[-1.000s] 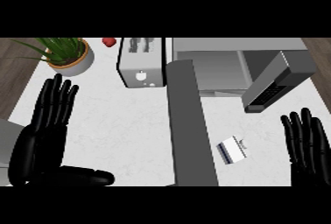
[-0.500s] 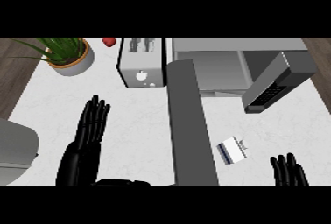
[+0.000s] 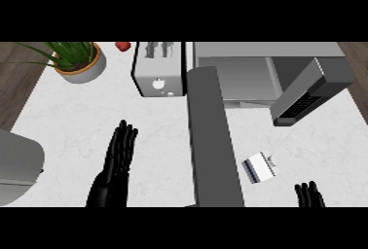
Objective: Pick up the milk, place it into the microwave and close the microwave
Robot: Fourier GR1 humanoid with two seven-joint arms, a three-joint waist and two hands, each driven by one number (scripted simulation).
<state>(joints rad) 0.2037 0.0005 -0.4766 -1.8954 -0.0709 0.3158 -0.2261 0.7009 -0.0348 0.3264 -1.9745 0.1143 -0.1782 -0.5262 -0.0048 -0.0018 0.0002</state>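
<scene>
The milk (image 3: pixel 259 167), a small white carton with a dark striped side, lies on the white counter (image 3: pixel 79 121) to the right of the microwave's open door (image 3: pixel 213 141). The microwave (image 3: pixel 277 73) stands at the back right with its cavity showing. Only the fingertips of my right hand (image 3: pixel 310 195) show at the lower edge, below and right of the carton, not touching it. My left hand (image 3: pixel 115 168) stands open with straight fingers left of the door, holding nothing.
A toaster (image 3: pixel 159 75) stands at the back, left of the microwave. A potted plant (image 3: pixel 78 61) sits at the back left, with a small red object (image 3: pixel 123 46) beside it. A grey rounded shape (image 3: pixel 18 165) shows at the left edge.
My left hand has shifted right toward the door. My right hand has dropped lower, so only its fingertips remain in view. The milk has not moved.
</scene>
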